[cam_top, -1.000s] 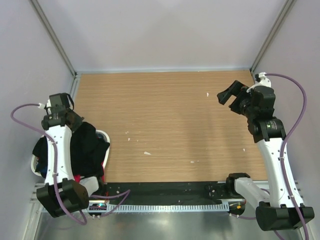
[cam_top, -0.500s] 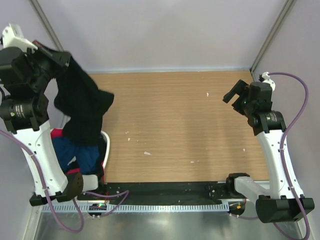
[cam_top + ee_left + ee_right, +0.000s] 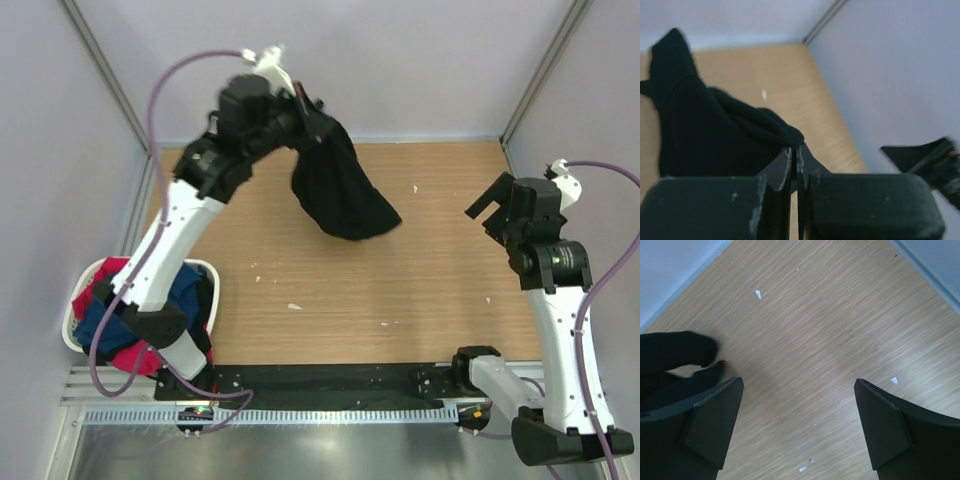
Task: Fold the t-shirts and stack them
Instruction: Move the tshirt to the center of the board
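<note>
Left gripper [image 3: 315,115]: closed tight on a bunched edge of the black t-shirt [image 3: 340,190], which is held raised above the far middle part of the wooden table [image 3: 400,300] and hangs down in a loose dark mass. Right gripper [image 3: 488,210]: held spread wide and empty over the right side of the table, well apart from the cloth. Navy blue t-shirt [image 3: 100,322] and red-pink t-shirt [image 3: 128,358]: heaped together in the white laundry basket [image 3: 203,268] beside the table's near-left corner.
</note>
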